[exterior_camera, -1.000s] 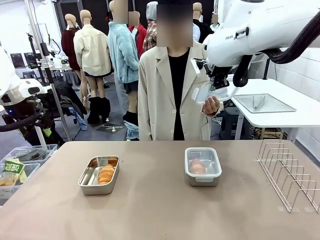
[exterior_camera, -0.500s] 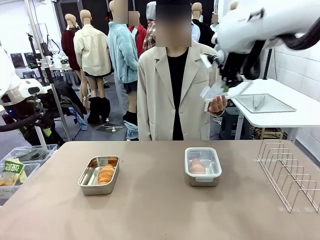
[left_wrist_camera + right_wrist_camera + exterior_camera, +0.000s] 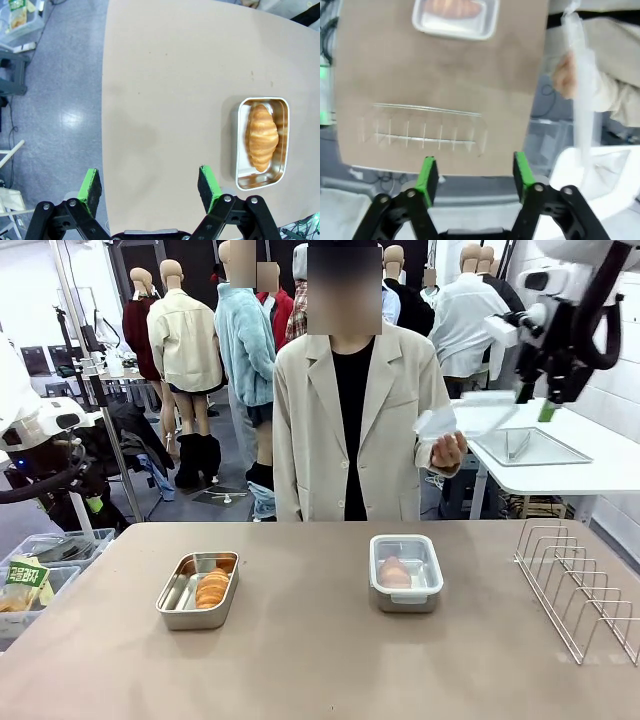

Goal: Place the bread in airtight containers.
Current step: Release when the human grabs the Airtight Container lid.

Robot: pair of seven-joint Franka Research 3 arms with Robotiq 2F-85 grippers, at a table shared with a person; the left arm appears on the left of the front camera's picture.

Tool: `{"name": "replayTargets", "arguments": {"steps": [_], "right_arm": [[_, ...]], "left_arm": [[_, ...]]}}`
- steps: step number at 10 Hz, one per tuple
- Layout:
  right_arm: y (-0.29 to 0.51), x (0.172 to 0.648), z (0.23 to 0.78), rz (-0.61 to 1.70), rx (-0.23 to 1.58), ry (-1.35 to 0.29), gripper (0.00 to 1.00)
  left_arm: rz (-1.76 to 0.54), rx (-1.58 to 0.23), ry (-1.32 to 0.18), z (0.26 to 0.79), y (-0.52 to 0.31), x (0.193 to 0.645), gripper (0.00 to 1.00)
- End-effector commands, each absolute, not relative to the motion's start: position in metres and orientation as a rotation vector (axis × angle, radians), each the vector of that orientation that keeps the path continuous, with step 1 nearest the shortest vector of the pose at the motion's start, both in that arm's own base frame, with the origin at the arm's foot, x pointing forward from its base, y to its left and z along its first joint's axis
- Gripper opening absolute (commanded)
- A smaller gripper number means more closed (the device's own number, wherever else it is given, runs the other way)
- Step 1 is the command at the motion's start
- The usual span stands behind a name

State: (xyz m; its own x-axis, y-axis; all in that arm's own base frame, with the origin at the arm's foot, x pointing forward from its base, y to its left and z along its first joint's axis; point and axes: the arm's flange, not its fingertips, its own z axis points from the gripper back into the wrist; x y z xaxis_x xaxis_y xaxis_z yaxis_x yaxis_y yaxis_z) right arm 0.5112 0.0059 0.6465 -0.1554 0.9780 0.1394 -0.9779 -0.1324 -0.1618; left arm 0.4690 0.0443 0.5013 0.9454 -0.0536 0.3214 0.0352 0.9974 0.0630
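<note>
Front view: the tan worktop (image 3: 300,640) is mostly bare, with wide open room along its near edge and between the two steel containers. Taking the lidded container (image 3: 406,572) as landmark, it sits right of centre with one bread (image 3: 394,572) under its clear lid. The open container (image 3: 198,589) lies well to its left, holding the other bread (image 3: 212,587) and uncovered. A wire rack (image 3: 580,585) stands to its right, by the worktop's right edge. Behind it, past the far edge, a person's hand (image 3: 446,450) holds a clear lid (image 3: 440,424). The right gripper (image 3: 545,390) hangs high, beyond and right of the landmark, over a white side table; its fingers (image 3: 426,176) are spread and hold nothing. In the left wrist view the left gripper (image 3: 150,182) has its fingers (image 3: 90,185) wide apart and empty above the worktop's edge, grey floor beside it. Count: two containers, two breads, one loose lid, one rack.
</note>
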Motion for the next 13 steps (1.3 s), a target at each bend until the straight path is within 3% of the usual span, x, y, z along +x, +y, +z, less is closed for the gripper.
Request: {"name": "replayTargets", "arguments": {"steps": [1,6,13], "right_arm": [[-0.018,0.521,0.644,1.655,0.126,-0.259,1.0],[-0.07,0.527,0.598,1.579,0.337,-0.211,1.0],[-0.079,0.524,0.583,1.562,0.332,-0.215,1.0]], "left_arm": [[-0.03,0.062,-0.331,0.502,0.044,0.468,1.0],[-0.03,0.062,-0.331,0.502,0.044,0.468,1.0],[-0.03,0.062,-0.331,0.502,0.044,0.468,1.0]]}}
